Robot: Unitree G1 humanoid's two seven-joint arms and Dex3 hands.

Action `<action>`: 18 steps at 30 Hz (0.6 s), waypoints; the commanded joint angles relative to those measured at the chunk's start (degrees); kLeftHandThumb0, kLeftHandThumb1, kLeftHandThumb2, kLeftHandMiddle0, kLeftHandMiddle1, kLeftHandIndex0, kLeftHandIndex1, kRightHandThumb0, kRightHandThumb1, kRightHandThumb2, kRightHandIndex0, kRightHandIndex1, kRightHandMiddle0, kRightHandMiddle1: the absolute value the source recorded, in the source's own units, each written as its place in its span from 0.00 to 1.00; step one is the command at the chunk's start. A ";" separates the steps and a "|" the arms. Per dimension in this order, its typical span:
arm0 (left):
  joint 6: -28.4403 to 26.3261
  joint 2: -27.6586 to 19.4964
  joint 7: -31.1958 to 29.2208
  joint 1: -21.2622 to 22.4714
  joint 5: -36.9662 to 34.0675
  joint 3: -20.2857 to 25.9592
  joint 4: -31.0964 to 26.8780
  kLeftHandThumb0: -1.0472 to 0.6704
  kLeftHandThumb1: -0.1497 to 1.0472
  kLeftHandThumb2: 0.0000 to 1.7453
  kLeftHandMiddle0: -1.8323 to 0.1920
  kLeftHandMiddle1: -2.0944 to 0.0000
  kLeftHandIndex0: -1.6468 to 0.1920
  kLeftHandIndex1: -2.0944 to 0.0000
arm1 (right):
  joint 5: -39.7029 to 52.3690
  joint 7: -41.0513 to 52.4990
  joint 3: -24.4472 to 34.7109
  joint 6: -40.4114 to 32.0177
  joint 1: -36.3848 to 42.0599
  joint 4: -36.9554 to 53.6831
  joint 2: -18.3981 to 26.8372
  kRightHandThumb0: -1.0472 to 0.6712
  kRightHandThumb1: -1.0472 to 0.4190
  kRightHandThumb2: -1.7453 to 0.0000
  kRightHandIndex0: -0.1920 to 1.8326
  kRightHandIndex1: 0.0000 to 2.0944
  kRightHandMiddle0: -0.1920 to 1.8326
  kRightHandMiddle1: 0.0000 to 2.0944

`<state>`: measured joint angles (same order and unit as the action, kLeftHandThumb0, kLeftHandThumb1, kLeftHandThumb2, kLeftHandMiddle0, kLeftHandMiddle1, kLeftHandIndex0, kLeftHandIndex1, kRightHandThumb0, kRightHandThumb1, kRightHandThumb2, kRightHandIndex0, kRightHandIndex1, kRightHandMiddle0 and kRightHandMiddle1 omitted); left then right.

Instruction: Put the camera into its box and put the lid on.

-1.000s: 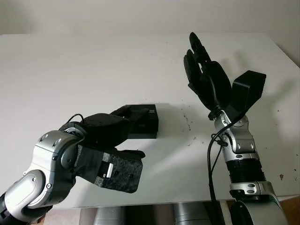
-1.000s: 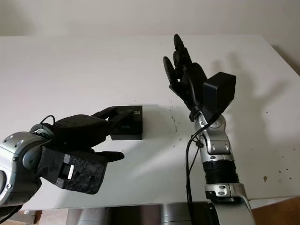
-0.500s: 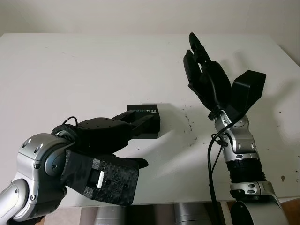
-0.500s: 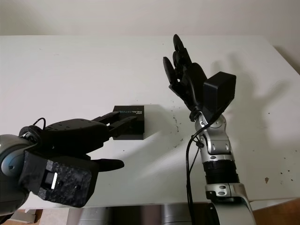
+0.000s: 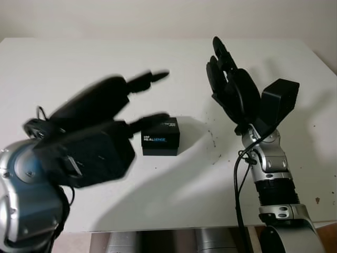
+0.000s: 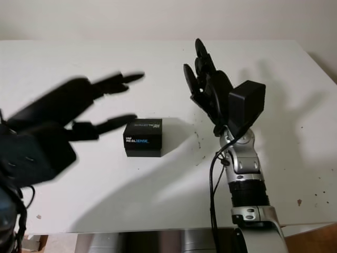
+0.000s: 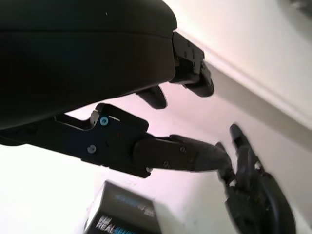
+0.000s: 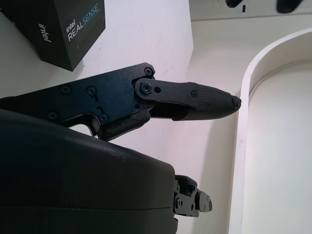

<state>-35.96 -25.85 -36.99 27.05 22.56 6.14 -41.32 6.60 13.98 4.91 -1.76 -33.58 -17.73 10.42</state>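
A small black camera box (image 5: 160, 137) printed "Intel RealSense" sits closed, lid on, near the middle of the white table (image 5: 105, 58). No loose camera can be seen. My left hand (image 5: 157, 97) is open and raised above the table just left of the box, not touching it. My right hand (image 5: 217, 57) stands open and upright in the air to the right of the box, well apart from it. The box (image 8: 58, 29) appears in the right wrist view beyond that hand's finger (image 8: 195, 100). In the left wrist view the box (image 7: 122, 217) lies below the finger (image 7: 185, 153).
Small dark specks (image 5: 212, 138) mark the table right of the box. The table's front edge (image 5: 174, 227) runs close to both arms, and its right edge (image 5: 327, 62) is beyond the right arm.
My left hand has risen almost straight up, uncovering the closed box. The right hand has not moved.
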 commanded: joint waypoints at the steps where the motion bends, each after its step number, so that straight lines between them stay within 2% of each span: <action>1: 3.94 -0.18 2.29 0.96 -3.84 3.72 5.02 0.23 0.96 0.04 0.98 0.58 0.97 0.70 | 0.17 0.23 0.27 0.34 -0.48 0.30 0.56 0.17 0.00 0.72 0.02 0.02 0.04 0.03; 3: 5.89 -1.16 3.68 0.81 -6.48 4.77 8.12 0.21 0.95 0.03 0.98 0.67 0.99 0.79 | 0.25 0.32 0.36 0.69 -0.40 0.19 0.54 0.18 0.00 0.72 0.02 0.02 0.04 0.03; 9: 11.05 -4.75 3.65 0.05 -13.38 5.57 17.48 0.17 0.93 0.03 1.00 0.76 1.00 0.89 | 0.23 0.46 0.50 0.61 -0.23 0.26 0.81 0.18 0.00 0.72 0.02 0.03 0.05 0.03; 11: 11.25 -6.38 2.78 0.05 -15.07 5.13 20.21 0.15 0.93 0.03 0.98 0.87 1.00 0.95 | 0.27 0.72 0.49 0.82 -0.27 0.07 0.89 0.18 0.00 0.72 0.02 0.03 0.04 0.03; 13: 11.50 -7.73 1.95 0.13 -16.48 4.52 23.15 0.14 0.92 0.03 0.96 0.93 1.00 0.98 | 0.28 0.80 0.44 0.60 -0.25 0.14 0.94 0.18 0.00 0.72 0.02 0.02 0.04 0.02; 18: 14.38 -8.56 -0.44 1.62 -21.73 3.58 31.94 0.14 0.90 0.02 0.94 0.95 1.00 1.00 | 0.06 0.78 0.32 0.63 -0.18 0.15 1.05 0.18 0.00 0.72 0.02 0.03 0.04 0.03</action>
<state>-22.53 -33.73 -36.91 27.17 1.81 10.18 -10.91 6.70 14.65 5.04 -1.66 -33.56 -17.74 10.88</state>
